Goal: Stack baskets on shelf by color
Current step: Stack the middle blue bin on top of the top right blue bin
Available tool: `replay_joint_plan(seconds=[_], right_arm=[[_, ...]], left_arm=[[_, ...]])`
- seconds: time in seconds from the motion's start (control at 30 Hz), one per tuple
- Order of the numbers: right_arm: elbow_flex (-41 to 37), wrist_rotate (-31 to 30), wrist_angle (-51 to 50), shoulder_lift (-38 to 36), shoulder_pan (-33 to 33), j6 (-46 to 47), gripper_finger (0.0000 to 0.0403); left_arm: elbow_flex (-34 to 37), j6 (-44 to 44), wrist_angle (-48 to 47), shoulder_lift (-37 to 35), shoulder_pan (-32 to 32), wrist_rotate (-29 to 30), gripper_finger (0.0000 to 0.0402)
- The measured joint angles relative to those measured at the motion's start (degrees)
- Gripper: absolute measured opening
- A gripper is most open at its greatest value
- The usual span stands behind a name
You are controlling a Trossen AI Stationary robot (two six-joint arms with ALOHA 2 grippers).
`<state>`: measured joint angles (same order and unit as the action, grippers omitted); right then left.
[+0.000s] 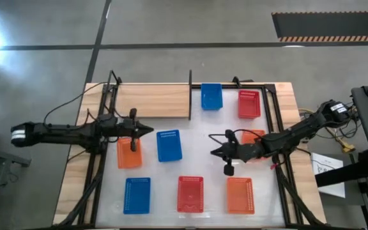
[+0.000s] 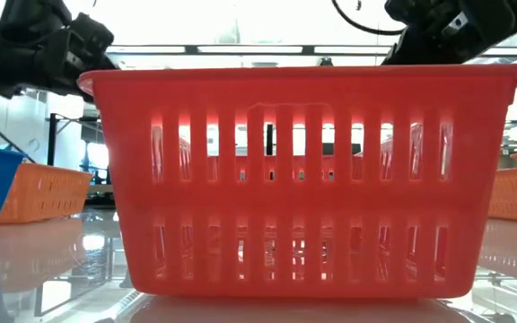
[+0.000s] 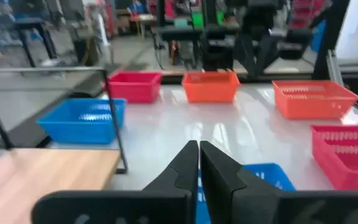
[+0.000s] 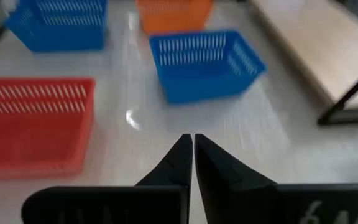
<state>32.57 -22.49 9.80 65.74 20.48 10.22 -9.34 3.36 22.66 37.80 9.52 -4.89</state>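
Several baskets stand on the white tabletop: blue and red at the far side, orange, blue and orange in the middle, blue, red and orange at the near side. The light-wood shelf lies at the far left with nothing on it, its dark post at its right end. My left gripper is shut and empty above the table between the shelf and the middle blue basket. My right gripper is shut and empty right of that blue basket.
A dark frame runs along the table's sides. The near red basket fills the low view. The left wrist view shows the shelf and its post; the right wrist view shows the middle blue basket ahead.
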Motion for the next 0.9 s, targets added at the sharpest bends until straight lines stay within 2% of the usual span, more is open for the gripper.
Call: replay_joint_plan(seconds=[0.13,0.27,0.47,0.77,0.9], right_arm=[[-3.8,-0.3,6.1,-1.3,-1.0,-2.3,0.0009],[-5.3,-2.7,8.4,-1.6,-1.4,-2.5,0.0009],[-5.3,-3.1,8.4,-1.1,-1.4,-3.9,0.0009],[-5.3,-3.0,7.6,-2.6,-1.3,-4.3,0.0009],[-5.3,-3.0,6.4,-3.1,-1.3,-4.5,0.0009]], left_arm=[[-5.1,0.0,-5.0,5.0,-3.9,2.5,0.0011],[-12.1,-2.6,-15.1,11.0,-7.1,3.6,0.0045],[-22.0,-7.5,-26.1,21.0,-11.6,4.0,0.0099],[-37.3,-10.7,-39.3,36.2,-18.3,4.5,0.0154],[-44.0,-12.1,-46.6,42.6,-20.8,8.9,0.0173]])
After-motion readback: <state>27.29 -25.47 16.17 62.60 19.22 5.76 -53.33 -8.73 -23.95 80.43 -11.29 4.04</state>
